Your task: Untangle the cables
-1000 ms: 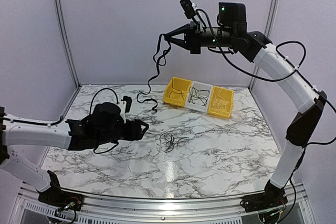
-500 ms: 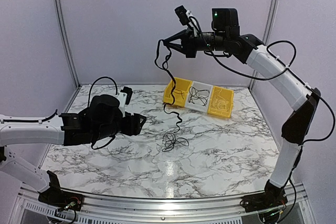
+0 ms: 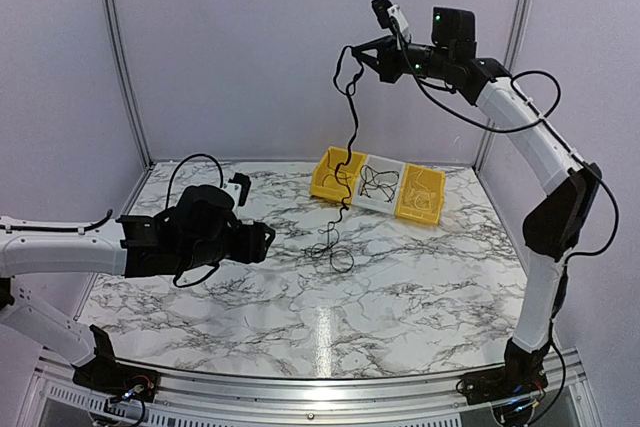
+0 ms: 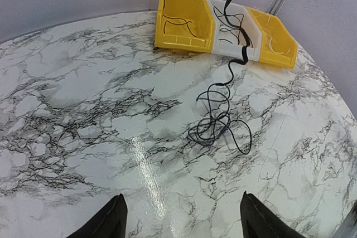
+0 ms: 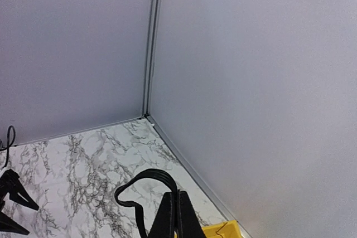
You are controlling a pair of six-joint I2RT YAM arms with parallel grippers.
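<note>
My right gripper [image 3: 358,50] is raised high above the table's back, shut on a black cable [image 3: 350,117]. A loop of that cable [image 5: 146,175] bulges beside the pressed-together fingertips [image 5: 177,196]. The cable hangs down past the bins to a small tangle of thin black cables [image 3: 335,247] on the marble table [image 3: 420,297]. In the left wrist view the tangle [image 4: 215,126] lies ahead and to the right of my left gripper [image 4: 182,196]. That gripper is open, empty, and hovers low to the left of the tangle [image 3: 268,240].
Three bins stand in a row at the back: yellow [image 3: 330,162], white [image 3: 388,169] and yellow [image 3: 425,209]. Thin black wires lie in the white bin [image 4: 226,26] and in the left yellow bin [image 4: 178,23]. Purple walls enclose the table.
My right gripper has swung right with the cable, which now hangs straighter. The tangle has slid a little toward the bins. My left gripper's jaws have spread slightly.
</note>
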